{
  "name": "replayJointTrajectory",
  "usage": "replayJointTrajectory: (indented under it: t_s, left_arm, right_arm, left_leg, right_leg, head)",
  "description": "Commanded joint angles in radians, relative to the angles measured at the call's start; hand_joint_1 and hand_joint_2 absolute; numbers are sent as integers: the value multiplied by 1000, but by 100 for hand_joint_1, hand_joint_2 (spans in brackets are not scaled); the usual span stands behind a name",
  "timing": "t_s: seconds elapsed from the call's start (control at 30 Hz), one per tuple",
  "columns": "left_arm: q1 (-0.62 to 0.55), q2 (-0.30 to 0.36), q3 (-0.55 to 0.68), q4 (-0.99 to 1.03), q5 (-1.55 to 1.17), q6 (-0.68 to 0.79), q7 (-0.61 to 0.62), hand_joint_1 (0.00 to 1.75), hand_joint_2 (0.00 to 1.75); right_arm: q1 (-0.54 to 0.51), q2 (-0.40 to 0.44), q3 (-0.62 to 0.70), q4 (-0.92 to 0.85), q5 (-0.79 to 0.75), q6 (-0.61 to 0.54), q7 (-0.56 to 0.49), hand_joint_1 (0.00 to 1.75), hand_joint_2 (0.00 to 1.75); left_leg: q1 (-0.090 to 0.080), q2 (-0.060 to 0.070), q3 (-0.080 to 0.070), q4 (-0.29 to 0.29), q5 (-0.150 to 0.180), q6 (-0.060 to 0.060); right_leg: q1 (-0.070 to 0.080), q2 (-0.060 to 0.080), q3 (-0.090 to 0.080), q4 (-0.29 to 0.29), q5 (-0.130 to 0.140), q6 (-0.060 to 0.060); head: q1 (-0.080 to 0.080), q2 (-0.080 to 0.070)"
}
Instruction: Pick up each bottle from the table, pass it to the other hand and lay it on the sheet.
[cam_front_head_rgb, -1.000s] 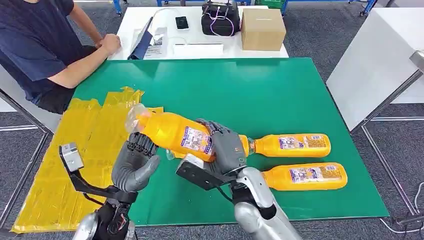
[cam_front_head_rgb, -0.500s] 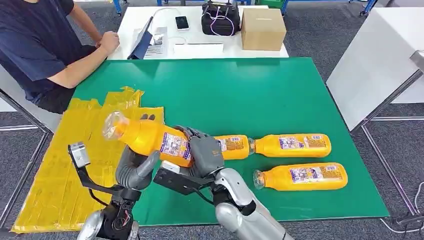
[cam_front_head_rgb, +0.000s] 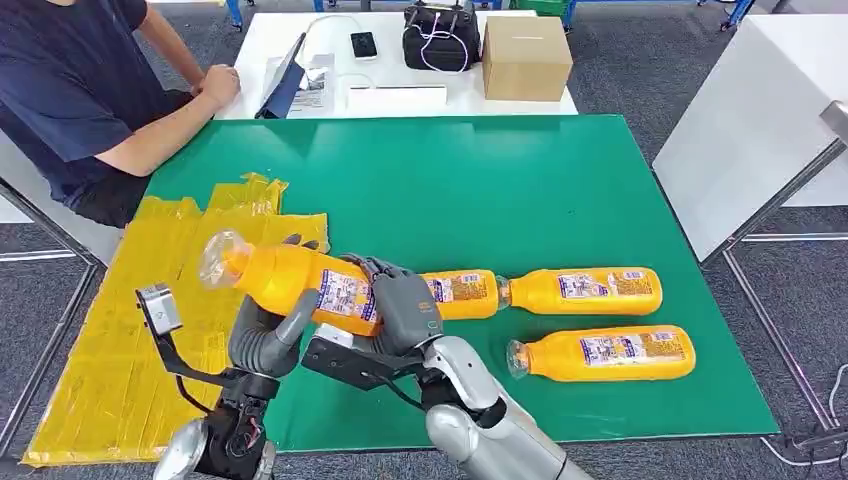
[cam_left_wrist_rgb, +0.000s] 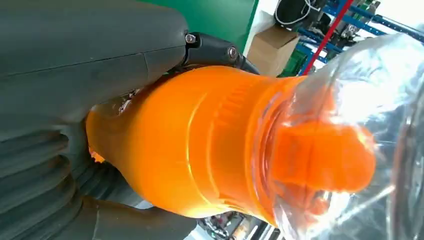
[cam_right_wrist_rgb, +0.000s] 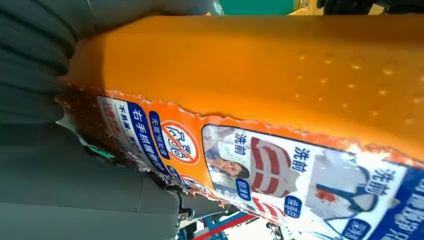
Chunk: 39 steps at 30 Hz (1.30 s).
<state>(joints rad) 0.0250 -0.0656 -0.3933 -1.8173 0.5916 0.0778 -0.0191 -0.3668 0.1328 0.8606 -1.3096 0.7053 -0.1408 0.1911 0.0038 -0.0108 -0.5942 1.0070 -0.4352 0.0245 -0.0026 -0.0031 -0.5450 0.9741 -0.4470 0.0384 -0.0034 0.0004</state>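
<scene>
An orange bottle (cam_front_head_rgb: 285, 280) with a clear cap hangs above the green table (cam_front_head_rgb: 450, 190), cap toward the yellow sheet (cam_front_head_rgb: 130, 330). My right hand (cam_front_head_rgb: 405, 305) grips its labelled body (cam_right_wrist_rgb: 280, 75). My left hand (cam_front_head_rgb: 265, 335) wraps the bottle near the neck, thumb in front and dark fingers behind. In the left wrist view the bottle (cam_left_wrist_rgb: 210, 150) lies in that hand (cam_left_wrist_rgb: 60, 100). Three more orange bottles lie on the table: one (cam_front_head_rgb: 465, 290) just behind my right hand, one (cam_front_head_rgb: 590, 290) right of it, one (cam_front_head_rgb: 605, 352) nearer the front edge.
A person (cam_front_head_rgb: 70, 90) sits at the back left, forearm near the table's corner. Behind the green table a white table carries a cardboard box (cam_front_head_rgb: 525, 55), a black bag (cam_front_head_rgb: 440, 38) and a phone (cam_front_head_rgb: 364, 45). Another white table (cam_front_head_rgb: 760, 110) stands at the right.
My right hand has carried the bottle leftward over the sheet's edge. My left hand's fingers have closed around the bottle.
</scene>
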Motion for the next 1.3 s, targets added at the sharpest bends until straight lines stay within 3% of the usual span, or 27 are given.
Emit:
replayJointTrajectory:
  t_s: [0.03, 0.2, 0.23, 0.27, 0.3, 0.4, 0.6, 0.73, 0.83, 0.97, 1.0, 1.03, 1.13, 1.3]
  left_arm:
    - [-64, 18, -74, 53, -27, -2, -15, 175, 175]
    - [-63, 18, -71, 49, -33, -2, -21, 175, 175]
    - [-63, 17, -67, 47, -39, -4, -26, 175, 175]
    - [-59, 20, -57, 35, -77, 4, -54, 175, 175]
    - [-54, 20, -34, 15, -147, 28, -91, 175, 175]
    - [-74, 3, 54, -53, -405, 99, -121, 175, 175]
    - [-74, -10, 68, -70, -412, 86, -87, 175, 175]
    - [-63, -13, 181, -14, -775, 182, -129, 175, 175]
    - [-51, -44, 290, -18, -947, 122, -101, 175, 175]
    - [-59, -31, 298, -15, -1284, 106, -30, 175, 175]
    - [-73, -24, 270, 2, -1468, 46, 41, 175, 175]
    - [-79, -27, 252, 26, -1523, -6, 65, 175, 175]
    - [-108, -51, 214, 125, -1571, -108, 121, 175, 175]
    - [-144, -50, 169, 289, -1630, -135, 170, 175, 175]
  right_arm:
    - [-43, -19, 23, 65, -12, 1, 18, 175, 175]
    - [-43, -21, 14, 65, -14, 1, 26, 175, 175]
    - [-43, -22, 8, 65, -12, 3, 37, 21, 175]
    - [-39, -34, -10, 55, 0, -4, 52, 0, 175]
    - [-35, -56, -33, 38, 40, 2, 81, 0, 0]
    - [-2, -97, -141, -46, 104, 48, 113, 0, 0]
    - [13, -88, -162, -82, 120, 87, 119, 0, 0]
    - [103, -129, -281, -114, 160, 102, 136, 0, 0]
    - [153, -131, -380, -157, 216, 151, 110, 0, 0]
    - [182, -132, -438, -170, 259, 200, 119, 0, 0]
    - [187, -128, -456, -164, 267, 213, 124, 0, 0]
    - [197, -131, -464, -151, 273, 217, 124, 0, 175]
    - [174, -123, -465, -84, 283, 247, 125, 0, 175]
    - [109, -97, -431, 22, 281, 285, 128, 0, 175]
  left_leg:
    - [1, -1, 1, 0, 0, -1]
    - [0, -1, 2, 0, 0, -1]
    - [0, -1, 2, 0, 0, -1]
    - [0, -1, 1, 0, 0, -1]
    - [0, -1, 2, 0, 0, -1]
    - [1, -2, 0, 0, 1, 0]
    - [0, -1, 0, 1, 0, 0]
    - [0, -3, 2, -1, 1, 0]
    - [0, -3, 2, -1, 1, 0]
    - [0, -2, 1, 0, 1, 0]
    - [0, -2, 2, 0, 0, 0]
    - [0, -2, 1, 0, 1, 0]
    - [0, -5, 3, -1, 2, -1]
    - [0, -1, 4, -2, 2, -1]
  right_leg:
    - [1, -2, 2, -1, 0, 0]
    - [0, -2, 2, -1, 0, 0]
    - [0, -2, 3, -1, -1, 0]
    - [0, -2, 2, -1, 0, 0]
    - [1, -2, 3, -1, -1, 0]
    - [1, -3, 1, 0, 0, 0]
    - [0, 0, 1, 0, 0, 0]
    - [0, -4, 3, -2, 0, 1]
    - [0, -3, 3, -2, 0, 0]
    - [0, -2, 3, -1, 0, 1]
    - [0, -2, 3, -1, 0, 1]
    - [0, -2, 2, -1, 0, 1]
    - [0, -6, 6, -3, 0, 1]
    - [0, -2, 4, -3, 2, 0]
  head:
    - [0, 0]
    - [0, 0]
    - [0, 0]
    - [0, 0]
    - [0, 0]
    - [0, 0]
    - [0, 0]
    - [0, 0]
    - [0, 0]
    - [0, 0]
    - [0, 0]
    - [0, 0]
    - [0, 0]
    - [0, 0]
